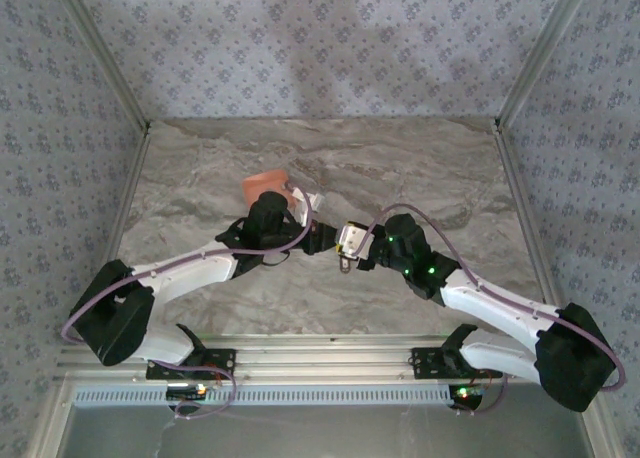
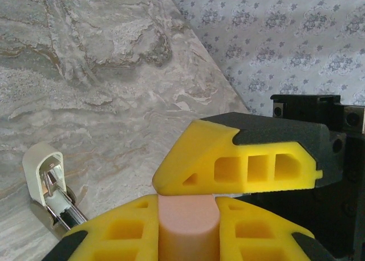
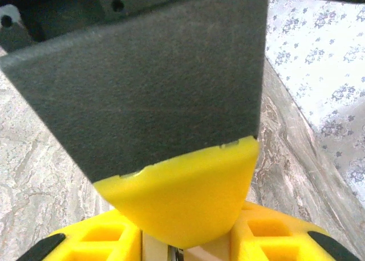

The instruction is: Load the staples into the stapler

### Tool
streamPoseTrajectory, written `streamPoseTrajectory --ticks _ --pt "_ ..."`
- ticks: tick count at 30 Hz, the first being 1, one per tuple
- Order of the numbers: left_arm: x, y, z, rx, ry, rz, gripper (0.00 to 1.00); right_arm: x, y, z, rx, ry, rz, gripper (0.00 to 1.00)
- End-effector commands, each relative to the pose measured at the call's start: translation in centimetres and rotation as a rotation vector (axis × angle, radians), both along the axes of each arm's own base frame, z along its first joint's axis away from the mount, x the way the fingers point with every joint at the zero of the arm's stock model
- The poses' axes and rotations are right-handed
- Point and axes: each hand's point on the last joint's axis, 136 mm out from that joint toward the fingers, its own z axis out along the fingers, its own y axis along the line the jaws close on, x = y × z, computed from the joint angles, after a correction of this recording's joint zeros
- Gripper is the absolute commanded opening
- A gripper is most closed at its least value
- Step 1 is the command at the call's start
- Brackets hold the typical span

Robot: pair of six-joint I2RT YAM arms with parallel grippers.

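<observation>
Left gripper [image 2: 188, 199] is clamped tight on a small pink piece. Right gripper [image 3: 182, 244] is opening near the middle of the worktop [image 1: 430, 168]. Left wrist view: stapler's cream end lies open, metal rail showing.

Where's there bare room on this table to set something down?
Bare table runs along the back wall beyond the tray, and a patch lies between the left arm and right arm by the front rail. The middle is crowded: left hand, right hand, tray and stapler bunch together.
</observation>
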Motion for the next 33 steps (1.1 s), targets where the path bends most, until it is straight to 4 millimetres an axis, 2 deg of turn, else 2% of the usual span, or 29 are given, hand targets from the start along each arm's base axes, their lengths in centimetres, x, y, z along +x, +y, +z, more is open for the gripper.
streamPoseTrajectory --ticks 1,5,9,13,18,24,33 --pt "-0.3 -0.1 1.2 0.004 -0.093 -0.047 0.08 0.5 -0.1 1.3 0.052 -0.004 -0.033 0.4" --pt "-0.5 0.9 0.8 0.071 -0.212 -0.088 0.05 -0.1 -0.6 1.3 0.084 0.069 -0.023 0.58" --pt "-1.5 1.7 1.1 0.107 -0.375 -0.167 0.05 -1.3 -1.3 1.4 0.143 0.196 0.016 0.65" --pt "-3.6 2.5 1.4 0.13 -0.555 -0.296 0.05 -2.1 -1.9 0.8 0.19 0.31 0.044 0.65" --pt "-5.2 3.5 0.9 0.196 -0.695 -0.397 0.05 -3.8 -1.4 0.3 0.194 0.41 0.133 0.64" --pt "-6.8 3.7 0.3 0.219 -0.761 -0.516 0.06 -4.6 -0.7 0.0 0.165 0.483 0.198 0.63" --pt "-7.5 3.4 0.2 0.211 -0.78 -0.569 0.06 -5.0 0.2 -0.5 0.149 0.543 0.256 0.62"
